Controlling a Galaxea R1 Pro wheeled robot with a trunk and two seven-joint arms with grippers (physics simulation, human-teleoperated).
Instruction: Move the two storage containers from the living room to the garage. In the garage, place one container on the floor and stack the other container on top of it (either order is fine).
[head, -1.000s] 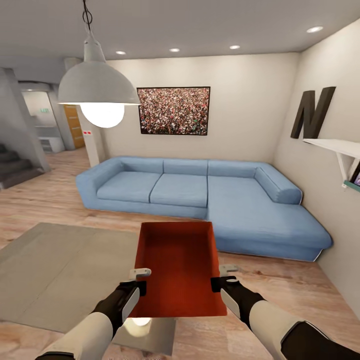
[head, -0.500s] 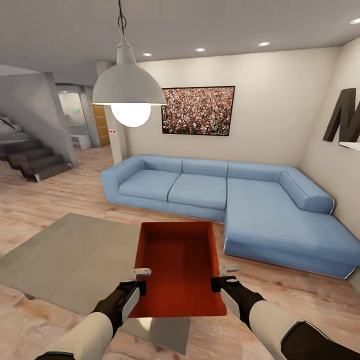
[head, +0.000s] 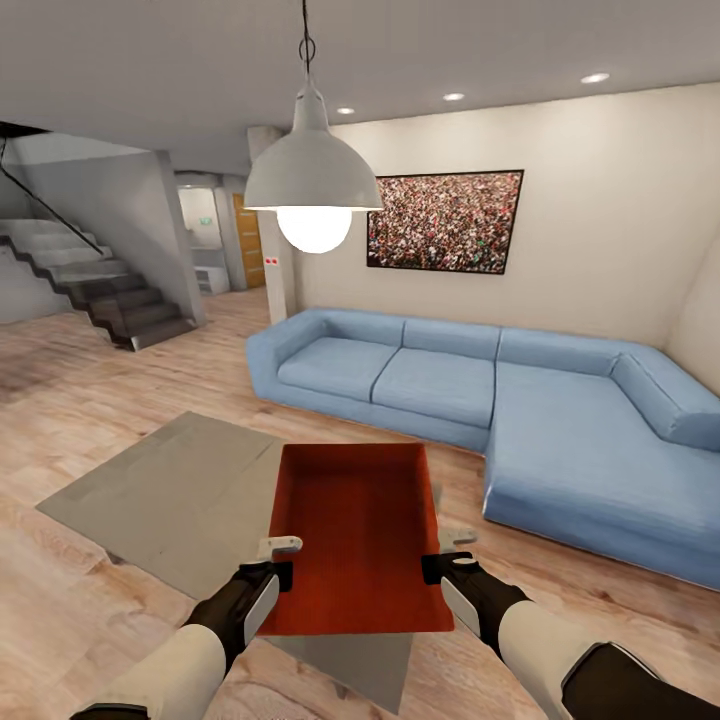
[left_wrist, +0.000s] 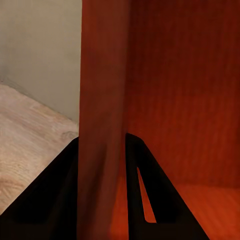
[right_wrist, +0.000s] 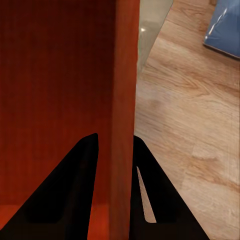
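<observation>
One red-orange open-top storage container (head: 355, 535) hangs in front of me above the living room's wood-plank floor (head: 80, 400), held level between both arms. My left gripper (head: 282, 560) is shut on its left wall (left_wrist: 102, 125), one finger inside and one outside. On the opposite side my right gripper (head: 440, 553) is shut on the right wall (right_wrist: 122, 110) in the same way. The bin is empty inside.
A light blue sectional sofa (head: 480, 400) stands ahead and to the right, with a grey coffee table (head: 170, 490) under the bin. A white pendant lamp (head: 312, 185) hangs ahead. Stairs (head: 110, 290) rise at far left, and a hallway with a wooden door (head: 246, 242) opens beyond them.
The whole view has swung left: sofa, lamp and picture slid right and the stairs came into sight. The bin and both grippers keep the same place in view.
</observation>
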